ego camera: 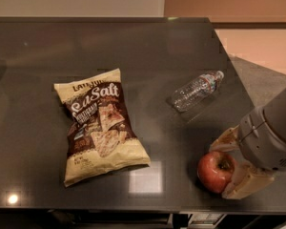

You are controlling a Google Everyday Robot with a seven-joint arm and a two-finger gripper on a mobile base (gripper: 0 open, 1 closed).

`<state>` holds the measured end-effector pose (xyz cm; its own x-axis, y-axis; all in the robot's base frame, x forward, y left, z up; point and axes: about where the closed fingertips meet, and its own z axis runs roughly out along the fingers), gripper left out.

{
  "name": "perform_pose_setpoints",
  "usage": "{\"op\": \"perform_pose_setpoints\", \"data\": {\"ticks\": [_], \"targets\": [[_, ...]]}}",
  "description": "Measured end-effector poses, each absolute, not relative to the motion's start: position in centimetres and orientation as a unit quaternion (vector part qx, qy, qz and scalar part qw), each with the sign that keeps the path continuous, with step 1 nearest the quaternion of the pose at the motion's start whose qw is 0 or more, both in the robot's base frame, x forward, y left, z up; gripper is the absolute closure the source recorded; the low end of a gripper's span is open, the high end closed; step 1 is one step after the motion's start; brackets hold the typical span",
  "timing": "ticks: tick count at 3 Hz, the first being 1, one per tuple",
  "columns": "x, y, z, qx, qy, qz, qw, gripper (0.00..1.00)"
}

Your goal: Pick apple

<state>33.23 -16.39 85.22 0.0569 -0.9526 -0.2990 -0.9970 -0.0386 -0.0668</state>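
1. At the near right corner of the dark table (133, 46), the arm's grey body is cut off by the right edge of view; only the wrist and claw (225, 169) show.
2. Claw open, a pale finger (225, 140) on either side of the apple (212, 171); contact cannot be made out.
3. Plastic bottle (195, 90) lies on its side beyond the apple, apart; label unreadable.
4. Chip bag (101, 125) lies flat, well left: "Sea Salt" legible, smaller print not.

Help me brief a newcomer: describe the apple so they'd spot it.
On the dark glossy table, look to the front right corner, where the robot's cream gripper is. The small round red apple sits at it, the only red thing, unlike the tan chip bag and clear plastic bottle.
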Motion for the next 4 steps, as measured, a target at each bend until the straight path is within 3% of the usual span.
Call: {"op": "perform_pose_setpoints", "data": {"ticks": [1,2,4], "targets": [[33.8,-16.1,87.2,-0.715,0.680,0.089,0.138,0.87],[35.0,-15.6,90.5,-0.716,0.676,0.090,0.152,1.00],[37.6,-15.2,97.2,-0.714,0.675,0.080,0.172,1.00]]}}
